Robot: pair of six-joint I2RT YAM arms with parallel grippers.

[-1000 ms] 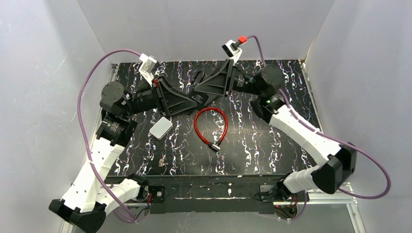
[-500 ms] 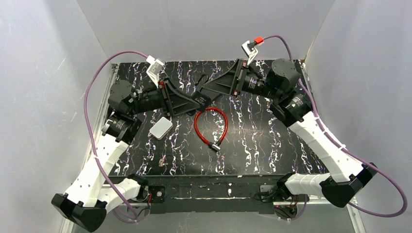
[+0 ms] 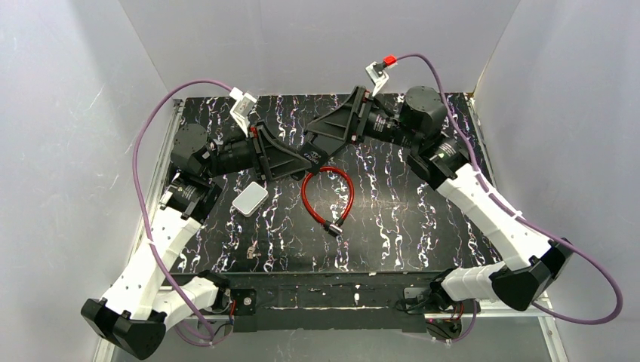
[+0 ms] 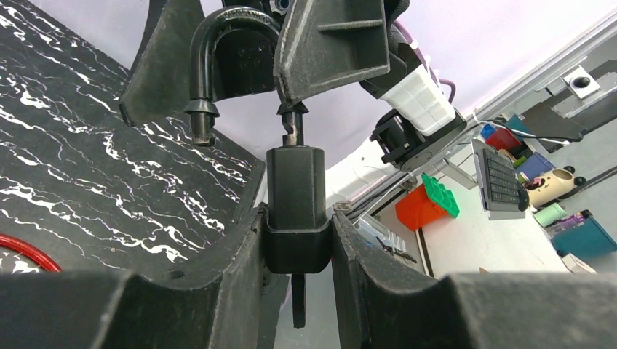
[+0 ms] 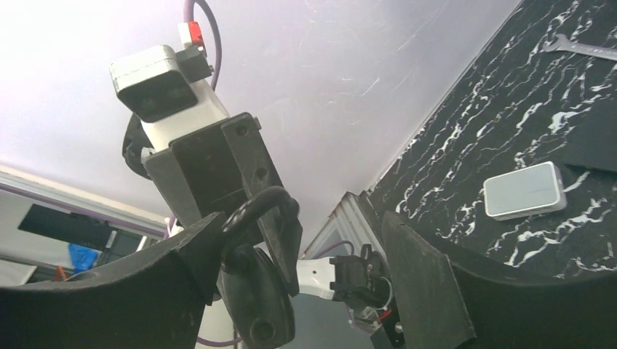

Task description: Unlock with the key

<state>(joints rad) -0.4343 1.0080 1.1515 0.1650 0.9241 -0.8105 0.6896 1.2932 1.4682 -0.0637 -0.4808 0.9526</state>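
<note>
Two arms meet over the far middle of the table (image 3: 423,219), tip to tip above the top of a red cable loop (image 3: 352,196). The left gripper (image 4: 297,218) is pinching the black body of a padlock (image 4: 294,189) between its fingers. The lock's long axis runs straight out along those fingers, with the shackle (image 4: 201,73) leading away from the left wrist toward the other arm. One leg of the shackle goes into the body; the other hangs free beside it, its notched end in the air. A thin dark strip (image 4: 298,302) sticks out of the body's opposite end, back between the left fingers, and what it is cannot be told. The right gripper (image 5: 298,225) stands spread wide, with the bend of the shackle between its fingers, close to one and with a clear gap to the other. The key (image 3: 251,253) lies on the table nearer the arm bases, a small silvery speck near the white box (image 3: 250,199) and well apart from both grippers. It is too small to tell how its long axis runs or where it points. A wrench (image 5: 580,48) lies on the table past the box in the right wrist view.
</note>
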